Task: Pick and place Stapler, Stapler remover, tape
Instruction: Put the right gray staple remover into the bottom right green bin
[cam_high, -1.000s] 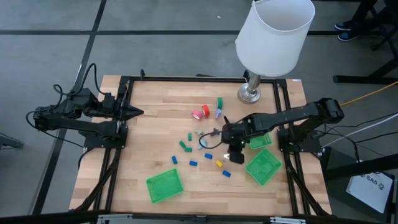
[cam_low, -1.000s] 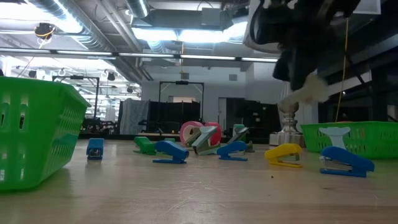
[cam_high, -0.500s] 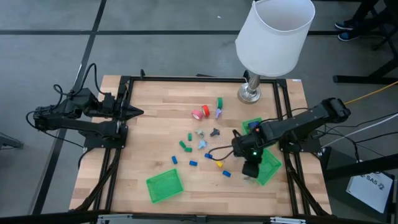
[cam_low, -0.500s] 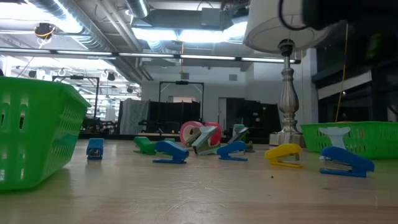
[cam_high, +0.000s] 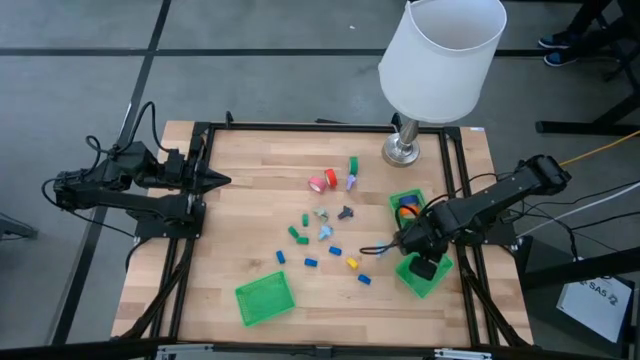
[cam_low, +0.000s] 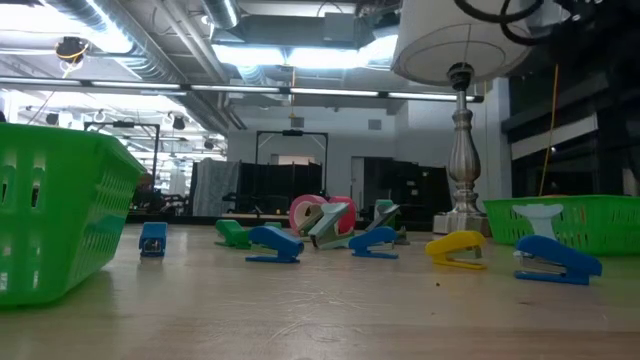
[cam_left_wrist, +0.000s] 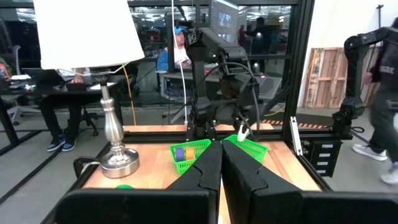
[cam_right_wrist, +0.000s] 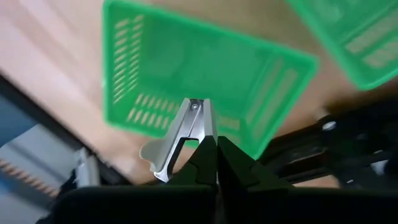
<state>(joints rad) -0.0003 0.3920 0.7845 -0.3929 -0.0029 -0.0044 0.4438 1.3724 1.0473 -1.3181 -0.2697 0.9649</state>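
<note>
My right gripper (cam_high: 424, 263) hangs over a green basket (cam_high: 418, 278) near the table's right near corner. It points down and is shut on a silver staple remover (cam_right_wrist: 180, 134), with the basket (cam_right_wrist: 155, 62) under it. Pink and red tape rolls (cam_high: 322, 181) lie on the wood toward the far side. Small blue, green and yellow staplers (cam_high: 352, 263) are scattered across the middle, and they also show in the low view (cam_low: 275, 243). My left gripper (cam_high: 222, 181) waits shut at the left edge. My right gripper pinches the staple remover between its two fingertips (cam_right_wrist: 211, 155), on the metal just below the riveted end (cam_right_wrist: 198, 127). The fingers point steeply down from above. The remover juts past the tips, lifted clear above the basket's floor.
A second green basket (cam_high: 408, 204) with coloured items stands just beyond the first. A third green basket (cam_high: 265, 298) sits at the near edge. A white-shaded lamp (cam_high: 440, 60) with a metal base (cam_high: 402, 150) stands at the far right. A black frame runs along the table's sides.
My right gripper has swung from the middle of the table toward the right edge, carrying the staple remover. It has tipped to point down and rolled at the wrist, and now hangs over the basket. It has left the low view.
</note>
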